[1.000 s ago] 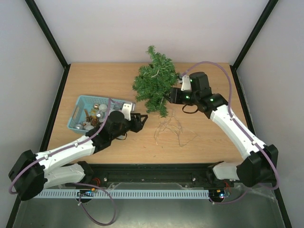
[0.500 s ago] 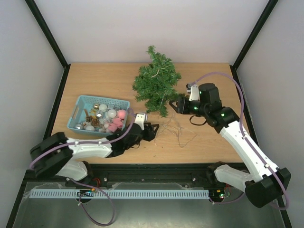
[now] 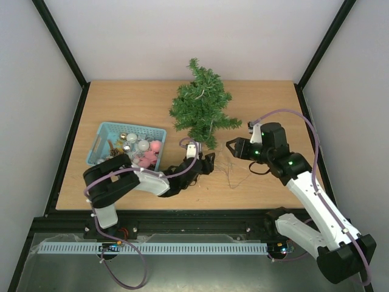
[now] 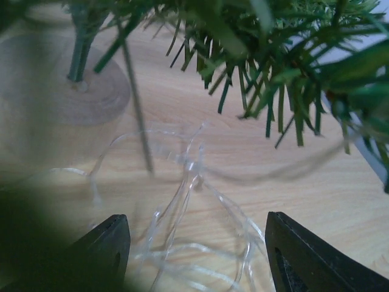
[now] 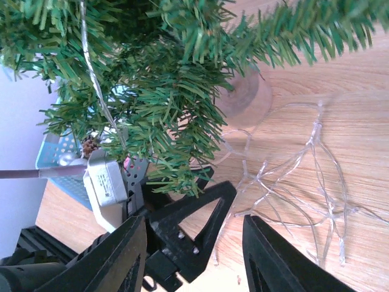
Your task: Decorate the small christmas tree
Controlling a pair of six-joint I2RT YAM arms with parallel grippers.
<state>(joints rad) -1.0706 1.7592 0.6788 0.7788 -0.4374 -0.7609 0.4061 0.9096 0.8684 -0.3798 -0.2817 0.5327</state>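
Observation:
The small christmas tree stands upright at the back middle of the table on a round wooden base. A tangle of clear light string lies on the wood in front of it. My left gripper sits low at the tree's foot, open, and loops of the string lie between its fingers without being pinched. To the right of the tree my right gripper is open and empty. It faces the branches and the left gripper.
A teal basket with silver, white and pink ornaments and pine cones stands at the left. Black frame posts and white walls border the table. The left forearm lies along the front edge.
The left arm has swung right from beside the basket to the string under the tree, its jaws widening. The right gripper has drawn back from the tree toward the near right.

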